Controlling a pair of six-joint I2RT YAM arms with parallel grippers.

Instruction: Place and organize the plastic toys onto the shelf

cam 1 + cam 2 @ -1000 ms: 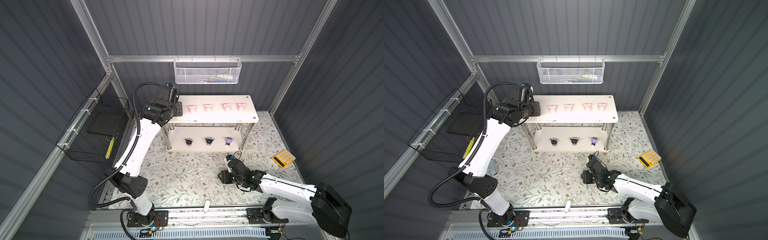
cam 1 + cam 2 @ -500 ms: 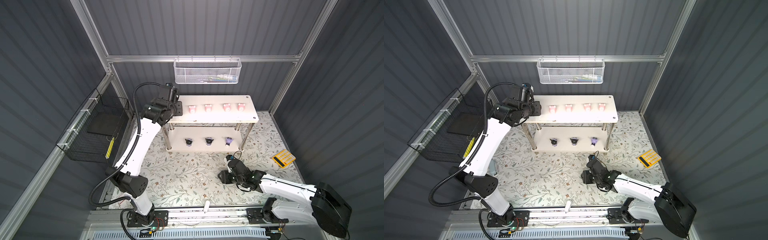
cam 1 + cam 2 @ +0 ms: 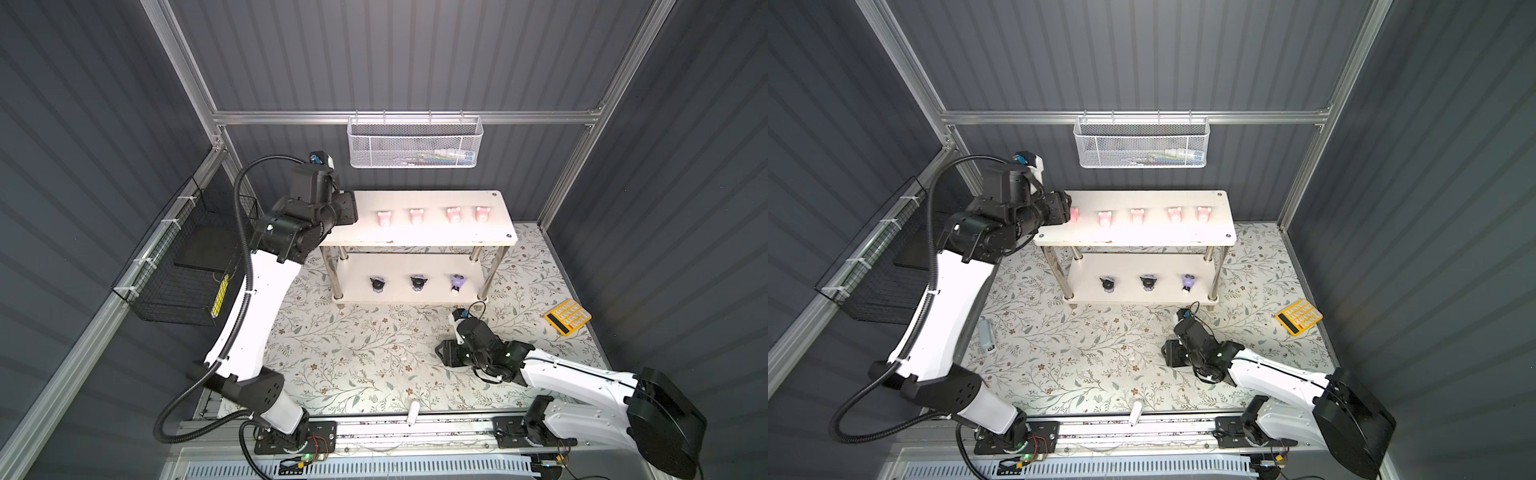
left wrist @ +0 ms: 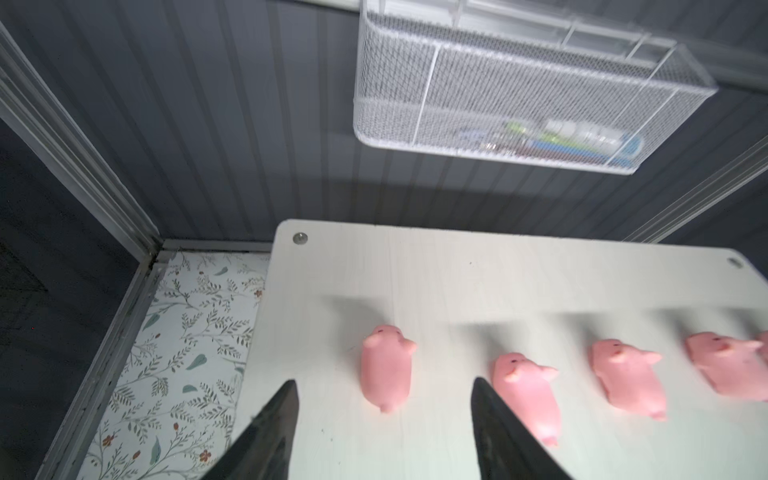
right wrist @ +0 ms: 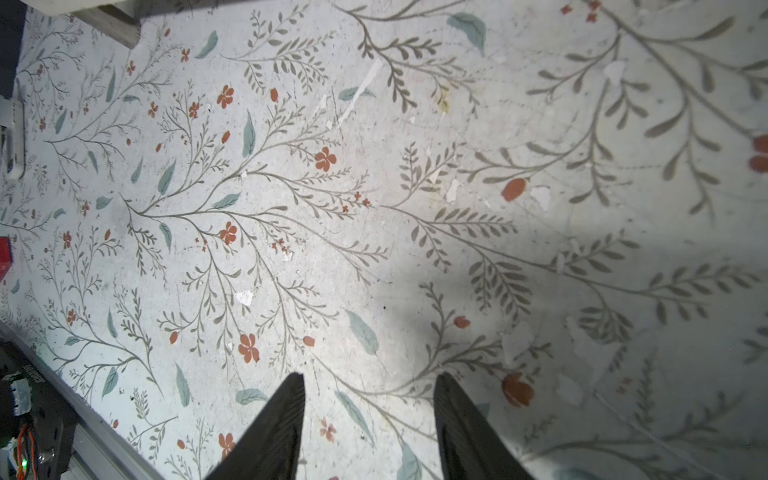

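The white shelf carries a row of several pink pig toys on its top board and three purple toys on its lower board. My left gripper is open at the left end of the top board. The leftmost pig lies on the board between and just ahead of the fingertips, touching neither. In a top view this pig shows right at the left gripper. My right gripper hangs open and empty low over the floral mat, in front of the shelf.
A yellow calculator lies on the mat at the right. A white mesh basket hangs on the back wall above the shelf, and a black wire basket on the left wall. A small grey object lies beside the left arm.
My left gripper has opened and let go of the leftmost pink pig, which now lies on the top board. The right arm has not moved.
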